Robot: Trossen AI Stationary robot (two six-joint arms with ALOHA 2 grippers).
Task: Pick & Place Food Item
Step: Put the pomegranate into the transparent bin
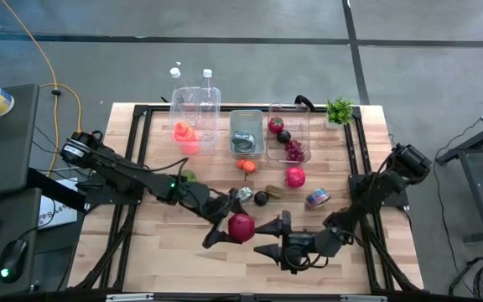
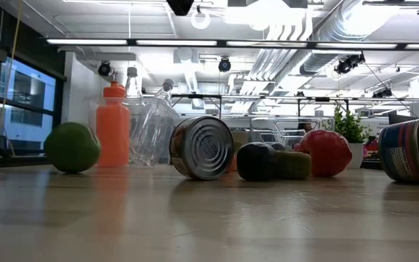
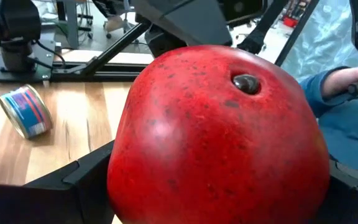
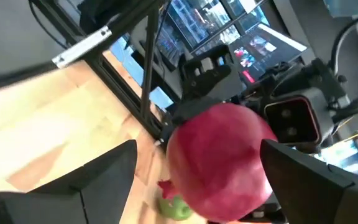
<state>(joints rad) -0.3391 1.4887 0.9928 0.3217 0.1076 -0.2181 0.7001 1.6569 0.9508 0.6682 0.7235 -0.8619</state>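
- High view: the left pincer point(image 1: 233, 225) is clenched on the red fruit point(image 1: 241, 226) over the near middle of the table point(image 1: 149, 260). The right pincer point(image 1: 261, 239) faces it from the other side, just beside it.
- The right pincer stands released. In the right wrist view its fingers point(image 4: 104, 180) flank the fruit point(image 4: 222, 162), with bare wood showing on one side, so there is no grip there yet.
- Left wrist view: the fruit point(image 3: 219, 134) fills the frame and sits deep between that arm's fingers point(image 3: 73, 186). The hold looks secure.
- Judged step: a hand-over from left to right. The fruit is round and smooth-skinned, so it may roll out of a shallow pinch.
- Recommendation: centre the right pincer on the widest part of the fruit and bring both fingers into contact before the left pincer lets go.
- Recommendation: hold the left arm motionless during the closing — any drift would shift the contact line.
- Risk: the two pincers sit very close together. Close across the free sides of the fruit, clear of the left fingers.
- The low view does not show the fruit, which is held well above the table.
- Likely destination — the clear bins point(image 1: 246, 132) at the far edge.
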